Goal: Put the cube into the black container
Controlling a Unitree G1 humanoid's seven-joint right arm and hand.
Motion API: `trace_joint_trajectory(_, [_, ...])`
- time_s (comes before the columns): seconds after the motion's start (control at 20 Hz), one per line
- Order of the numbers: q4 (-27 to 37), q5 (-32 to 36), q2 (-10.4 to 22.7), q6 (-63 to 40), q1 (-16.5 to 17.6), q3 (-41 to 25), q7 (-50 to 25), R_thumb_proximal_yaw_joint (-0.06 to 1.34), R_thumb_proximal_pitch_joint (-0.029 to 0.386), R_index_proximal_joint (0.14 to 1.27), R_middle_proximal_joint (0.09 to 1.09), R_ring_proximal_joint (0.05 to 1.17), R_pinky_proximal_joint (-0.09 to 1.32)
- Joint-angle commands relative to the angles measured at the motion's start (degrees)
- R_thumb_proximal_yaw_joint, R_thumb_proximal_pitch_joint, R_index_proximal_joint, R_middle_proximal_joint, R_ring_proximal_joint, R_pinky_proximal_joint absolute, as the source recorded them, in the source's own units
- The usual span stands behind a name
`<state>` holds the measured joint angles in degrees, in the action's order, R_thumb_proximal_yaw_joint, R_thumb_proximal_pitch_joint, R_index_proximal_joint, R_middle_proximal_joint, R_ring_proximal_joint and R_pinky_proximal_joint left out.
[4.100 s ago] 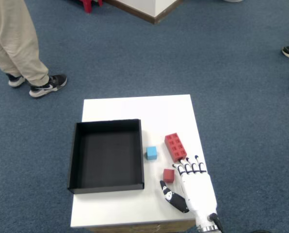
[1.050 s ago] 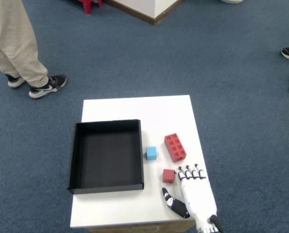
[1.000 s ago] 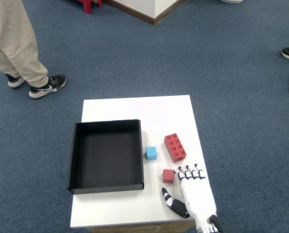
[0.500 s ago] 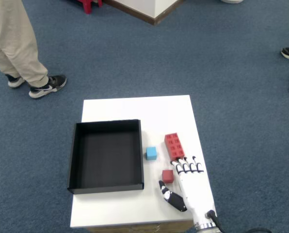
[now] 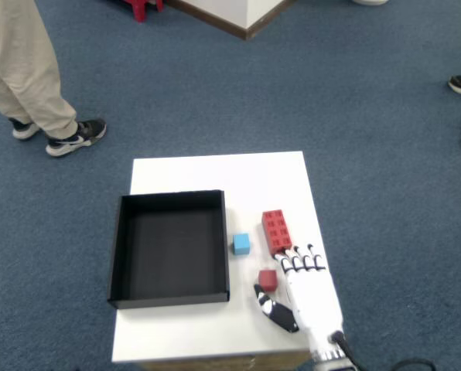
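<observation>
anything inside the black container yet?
No. The black container shows only its bare dark floor. The blue cube and red cube sit outside on the table; nothing covers the interior.

Smooth white matt top on the table (image 5: pixel 215 174). Matt black walls on the container (image 5: pixel 118 239). Glossy white plastic shell with black joints on the robot hand (image 5: pixel 308 294). Studded red plastic brick (image 5: pixel 276 231). Rough blue carpet on the floor (image 5: pixel 354 116).
</observation>
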<state>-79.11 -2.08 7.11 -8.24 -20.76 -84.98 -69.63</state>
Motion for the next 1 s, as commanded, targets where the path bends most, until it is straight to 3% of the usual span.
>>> trace_joint_trajectory(0.05, [-0.6,-0.5,0.7,-0.6,-2.0,0.3,-2.3,0.41,0.103,0.42,0.29,0.26,0.13])
trace_joint_trajectory(0.45, [-1.3,-1.3,0.7,-1.2,-1.6,0.2,0.8,0.47,0.105,0.45,0.29,0.25,0.12])
trace_joint_trajectory(1.0, [-1.9,-2.3,0.6,-6.3,-0.3,0.5,0.8,0.69,0.156,0.72,0.29,0.22,0.08])
